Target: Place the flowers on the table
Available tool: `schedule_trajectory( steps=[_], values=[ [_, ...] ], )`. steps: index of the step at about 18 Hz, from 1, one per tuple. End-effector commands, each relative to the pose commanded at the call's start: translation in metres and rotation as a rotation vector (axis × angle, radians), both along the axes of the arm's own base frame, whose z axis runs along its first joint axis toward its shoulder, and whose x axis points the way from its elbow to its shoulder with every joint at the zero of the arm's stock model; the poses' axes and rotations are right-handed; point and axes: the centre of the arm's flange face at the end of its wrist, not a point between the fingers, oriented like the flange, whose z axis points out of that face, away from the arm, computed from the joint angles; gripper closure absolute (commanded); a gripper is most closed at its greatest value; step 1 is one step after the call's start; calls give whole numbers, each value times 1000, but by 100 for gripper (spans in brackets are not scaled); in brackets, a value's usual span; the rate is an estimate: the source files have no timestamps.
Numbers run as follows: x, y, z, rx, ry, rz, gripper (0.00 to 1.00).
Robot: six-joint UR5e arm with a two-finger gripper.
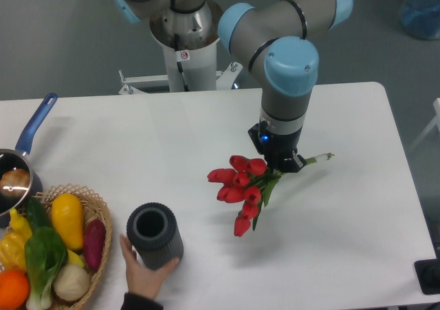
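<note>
The flowers point(240, 187) are a bunch of red tulip buds with green stems, hanging tilted above the middle of the white table point(357, 227). The buds point down and to the left, and the stem ends stick out to the right. My gripper point(280, 164) is shut on the stems just right of the buds, with the arm's wrist standing upright over it. A faint shadow of the bunch falls on the table below.
A person's hand point(144, 275) holds a dark ribbed cylinder vase point(154, 235) at the front left. A wicker basket point(97, 217) of vegetables sits at the left edge, with a blue-handled pan point(20, 160) behind it. A black object point(430, 275) shows at the front right corner.
</note>
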Motion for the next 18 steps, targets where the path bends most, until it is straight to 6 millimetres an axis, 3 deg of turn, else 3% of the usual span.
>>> schedule_trajectory(
  steps=[6, 8, 13, 17, 18],
  values=[
    [6, 1, -7, -7, -13, 1, 51],
    [7, 0, -7, -7, -10, -2, 0],
    [-2, -1, -4, 16, 37, -21, 0],
    [-31, -9, -4, 64, 112, -52, 0],
    [-34, -9, -13, 57, 102, -50, 0]
  ],
)
